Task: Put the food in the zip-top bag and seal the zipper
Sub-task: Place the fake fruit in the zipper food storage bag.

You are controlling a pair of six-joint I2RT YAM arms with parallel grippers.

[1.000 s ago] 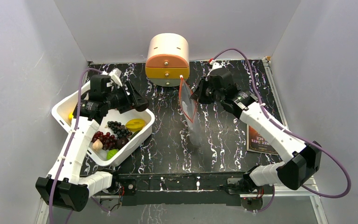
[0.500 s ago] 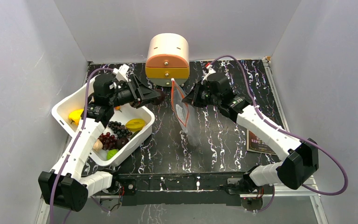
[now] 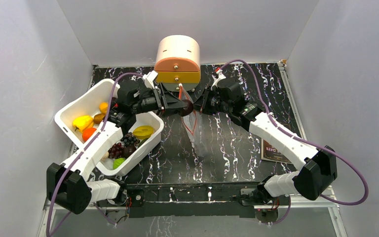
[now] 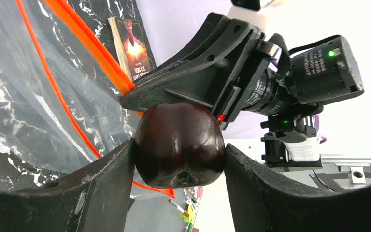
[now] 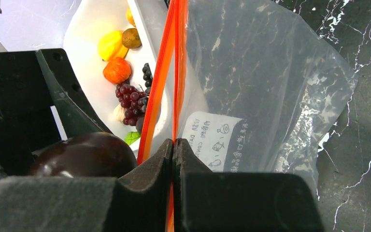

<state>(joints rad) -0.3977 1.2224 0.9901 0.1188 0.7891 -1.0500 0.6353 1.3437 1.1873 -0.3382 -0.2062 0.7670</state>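
Note:
My left gripper [image 3: 185, 107] is shut on a dark maroon toy fruit [image 4: 178, 143], held in the air right at the open mouth of the clear zip-top bag [image 3: 199, 132]. My right gripper [image 3: 201, 104] is shut on the bag's red-orange zipper strip [image 5: 174, 72] and holds the bag hanging above the table. In the right wrist view the bag [image 5: 265, 96] shows its white label patch [image 5: 211, 140], with the dark fruit [image 5: 84, 155] just left of the strip. Grape bunches [image 3: 121, 144], orange [image 3: 89, 133], yellow [image 3: 82, 121] and green [image 3: 119, 161] pieces lie in the tub.
The white rectangular tub [image 3: 80, 102] sits at the left of the black marbled table. A peach and orange drawer box [image 3: 177, 62] stands at the back middle, close behind both grippers. A dark booklet [image 3: 272, 147] lies at the right under the right arm.
My left gripper rose a little and moved right with the dark fruit to the bag's mouth. My right gripper shifted left a little, keeping the bag raised.

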